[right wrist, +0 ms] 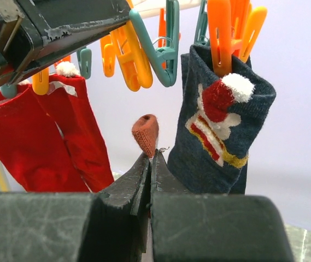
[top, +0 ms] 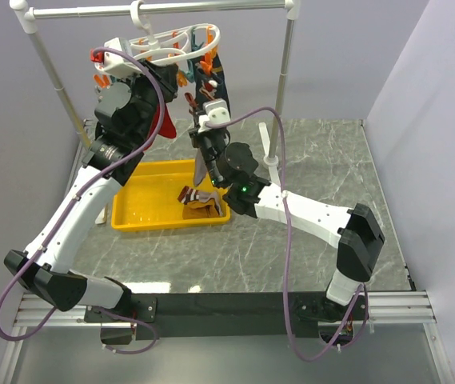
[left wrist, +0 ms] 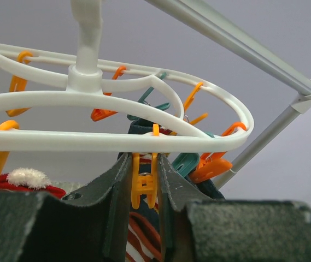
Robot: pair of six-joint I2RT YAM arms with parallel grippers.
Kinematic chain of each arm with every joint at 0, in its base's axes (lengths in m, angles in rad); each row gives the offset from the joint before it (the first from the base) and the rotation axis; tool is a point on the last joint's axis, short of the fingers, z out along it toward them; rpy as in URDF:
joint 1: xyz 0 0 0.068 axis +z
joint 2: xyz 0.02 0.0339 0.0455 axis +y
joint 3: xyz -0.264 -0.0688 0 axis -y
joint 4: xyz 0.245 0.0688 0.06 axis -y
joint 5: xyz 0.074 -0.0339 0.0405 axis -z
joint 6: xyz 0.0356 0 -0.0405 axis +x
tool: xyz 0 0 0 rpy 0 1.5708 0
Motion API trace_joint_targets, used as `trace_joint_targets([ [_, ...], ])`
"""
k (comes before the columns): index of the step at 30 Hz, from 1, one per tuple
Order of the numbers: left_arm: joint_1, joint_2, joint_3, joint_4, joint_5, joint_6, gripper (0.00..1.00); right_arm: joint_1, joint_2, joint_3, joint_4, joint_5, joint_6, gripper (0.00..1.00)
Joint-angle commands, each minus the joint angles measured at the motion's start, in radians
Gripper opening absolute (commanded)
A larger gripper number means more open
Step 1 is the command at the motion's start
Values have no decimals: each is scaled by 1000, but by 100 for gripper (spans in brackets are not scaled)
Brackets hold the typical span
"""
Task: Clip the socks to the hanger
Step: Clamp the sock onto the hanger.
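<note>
The white oval hanger [left wrist: 117,139] hangs from the rail with orange and teal clothespins. My left gripper [left wrist: 144,158] is shut on one orange clothespin [left wrist: 144,188], squeezing it just under the ring. A striped sock [left wrist: 141,234] shows below it. My right gripper [right wrist: 151,155] is shut on the edge of an orange-brown sock [right wrist: 146,134], whose tip pokes up between the jaws. Two red socks [right wrist: 35,142] hang clipped at the left, and a navy patterned sock [right wrist: 221,136] at the right. In the top view both grippers are raised at the hanger [top: 175,44], and the held sock [top: 201,168] dangles below.
The white pole-and-rail stand [top: 163,10] carries the hanger. Below it, a yellow tray [top: 143,212] on the marble table holds more socks [top: 199,202]. A white post [top: 269,148] stands right of the tray. Walls close in behind and at the right.
</note>
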Motion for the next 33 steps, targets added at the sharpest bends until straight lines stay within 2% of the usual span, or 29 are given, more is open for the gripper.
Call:
trace_joint_targets([
  [1, -12, -2, 52, 16, -41, -6, 26, 8, 2, 57, 72, 29, 12, 0],
  [33, -41, -1, 56, 2, -83, -11, 26, 12, 51, 116, 98, 31, 12, 0],
])
